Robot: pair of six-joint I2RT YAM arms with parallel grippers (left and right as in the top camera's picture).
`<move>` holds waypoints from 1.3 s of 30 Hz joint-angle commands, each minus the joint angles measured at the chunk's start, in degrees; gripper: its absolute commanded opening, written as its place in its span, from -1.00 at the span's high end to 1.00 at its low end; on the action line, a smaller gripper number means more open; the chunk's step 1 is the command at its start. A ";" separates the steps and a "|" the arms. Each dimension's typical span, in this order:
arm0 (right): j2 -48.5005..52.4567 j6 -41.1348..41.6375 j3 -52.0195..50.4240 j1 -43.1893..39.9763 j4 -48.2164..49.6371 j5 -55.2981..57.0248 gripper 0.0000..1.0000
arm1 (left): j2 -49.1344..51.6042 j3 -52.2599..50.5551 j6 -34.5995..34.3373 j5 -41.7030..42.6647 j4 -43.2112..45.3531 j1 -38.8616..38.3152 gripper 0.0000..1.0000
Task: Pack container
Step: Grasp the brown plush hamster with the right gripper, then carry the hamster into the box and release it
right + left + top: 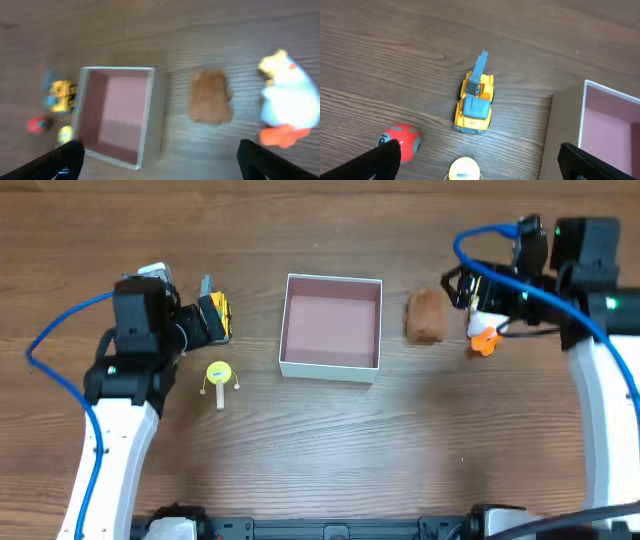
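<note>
The container is a square white-walled box with a pink inside, empty, at the table's middle. It also shows in the left wrist view and the right wrist view. My left gripper is open and empty above the table, left of the container. A yellow toy excavator, a red toy and a round yellow toy lie under it. My right gripper is open and empty, right of the container. A brown toy and a white duck with orange feet lie there.
From overhead the excavator sits by the left gripper, and the round yellow toy in front of it. The brown toy and the duck lie beside the right gripper. The red toy is hidden there.
</note>
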 commanded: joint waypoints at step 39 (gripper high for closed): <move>20.98 36.00 8.63 38.99 3.50 22.80 0.92 | 18.84 1.84 1.29 -1.16 -2.95 0.35 -1.00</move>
